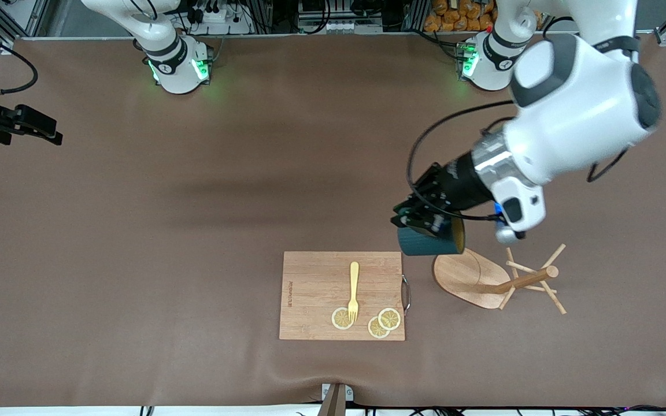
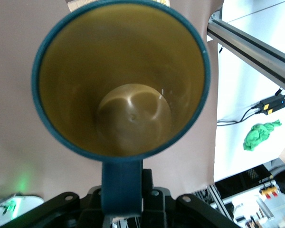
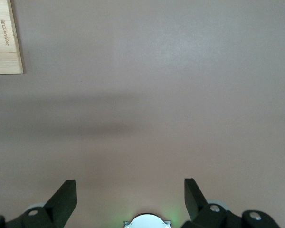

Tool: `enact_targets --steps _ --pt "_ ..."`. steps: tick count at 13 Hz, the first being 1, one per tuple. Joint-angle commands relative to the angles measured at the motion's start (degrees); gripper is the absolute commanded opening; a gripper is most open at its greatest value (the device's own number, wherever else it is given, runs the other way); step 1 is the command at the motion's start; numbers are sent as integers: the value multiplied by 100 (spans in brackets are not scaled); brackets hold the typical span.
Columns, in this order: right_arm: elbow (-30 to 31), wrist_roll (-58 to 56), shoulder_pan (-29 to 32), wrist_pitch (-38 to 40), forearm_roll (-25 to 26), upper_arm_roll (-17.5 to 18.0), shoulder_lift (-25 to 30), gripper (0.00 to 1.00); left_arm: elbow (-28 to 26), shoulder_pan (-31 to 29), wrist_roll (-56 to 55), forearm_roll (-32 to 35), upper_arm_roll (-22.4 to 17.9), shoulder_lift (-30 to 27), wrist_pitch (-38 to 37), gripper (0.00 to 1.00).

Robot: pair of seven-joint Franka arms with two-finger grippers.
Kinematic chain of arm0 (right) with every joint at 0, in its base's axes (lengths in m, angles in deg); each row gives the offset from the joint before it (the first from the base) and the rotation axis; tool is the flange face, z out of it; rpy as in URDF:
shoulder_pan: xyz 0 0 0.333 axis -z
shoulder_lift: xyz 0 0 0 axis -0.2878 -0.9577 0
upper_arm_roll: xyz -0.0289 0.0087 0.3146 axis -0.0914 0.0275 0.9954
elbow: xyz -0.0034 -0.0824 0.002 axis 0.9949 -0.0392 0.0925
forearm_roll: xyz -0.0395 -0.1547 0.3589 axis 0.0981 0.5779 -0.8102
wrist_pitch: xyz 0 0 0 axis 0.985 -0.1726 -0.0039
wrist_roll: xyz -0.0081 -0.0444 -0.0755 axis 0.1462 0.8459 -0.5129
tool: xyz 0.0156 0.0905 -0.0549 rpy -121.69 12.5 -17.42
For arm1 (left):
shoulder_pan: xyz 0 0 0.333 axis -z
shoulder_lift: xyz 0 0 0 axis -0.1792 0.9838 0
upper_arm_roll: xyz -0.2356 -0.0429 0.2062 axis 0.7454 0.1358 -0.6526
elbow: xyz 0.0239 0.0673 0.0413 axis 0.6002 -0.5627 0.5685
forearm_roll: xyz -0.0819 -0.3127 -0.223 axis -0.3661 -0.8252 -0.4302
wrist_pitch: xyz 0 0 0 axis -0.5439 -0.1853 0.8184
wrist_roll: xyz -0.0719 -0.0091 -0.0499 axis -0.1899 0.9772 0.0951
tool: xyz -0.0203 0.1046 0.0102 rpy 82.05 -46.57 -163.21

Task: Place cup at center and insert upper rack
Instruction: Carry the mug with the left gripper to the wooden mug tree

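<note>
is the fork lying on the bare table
No, the fork lies on the cutting board, its tines over a lemon slice.

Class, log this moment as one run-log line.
left claw: shut on dark teal mug, above wooden mug tree | right claw: open, waiting

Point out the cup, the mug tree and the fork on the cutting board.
cup [image 1: 425,242]: front view, on its dark teal outer wall.
mug tree [image 1: 466,277]: front view, on its oval wooden base.
fork [image 1: 354,280]: front view, on its yellow handle.
</note>
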Motion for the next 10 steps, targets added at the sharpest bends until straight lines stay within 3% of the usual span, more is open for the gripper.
enact_targets --steps 1,5,10 --pt "27 68 83 -42 13 46 67 100 -75 -564 732 -657 67 20 -503 0" --pt "-35 77 57 -296 22 29 67 100 -75 -1399 1681 -1720 67 336 -1356 0" --pt "-27 85 57 -579 4 37 93 100 -83 -1778 2342 -2487 67 802 -1788 0"
